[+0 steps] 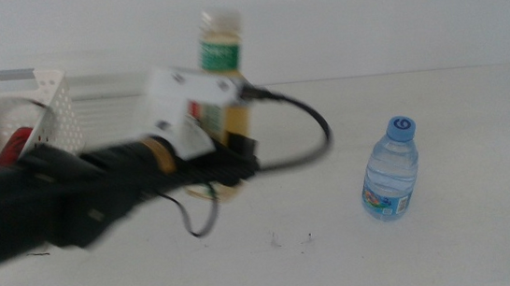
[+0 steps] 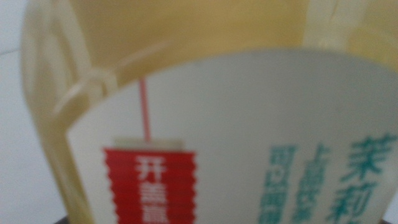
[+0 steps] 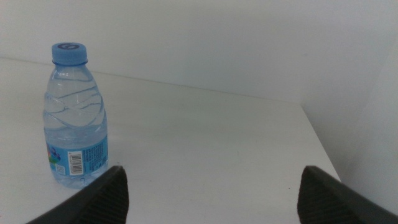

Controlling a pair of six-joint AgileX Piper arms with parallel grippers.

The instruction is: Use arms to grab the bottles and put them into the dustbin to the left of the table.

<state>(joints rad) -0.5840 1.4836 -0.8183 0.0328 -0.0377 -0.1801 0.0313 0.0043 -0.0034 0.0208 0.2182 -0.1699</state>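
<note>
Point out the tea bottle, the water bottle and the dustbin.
tea bottle [image 1: 221, 54]: middle view, on its green neck label.
water bottle [image 1: 391, 175]: middle view, on the clear body above the blue label.
dustbin [image 1: 57, 113]: middle view, on the perforated white side wall.

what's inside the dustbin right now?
In the dustbin, something red shows, likely the can. The left arm covers the basket's lower part, so the rest is hidden.
</note>
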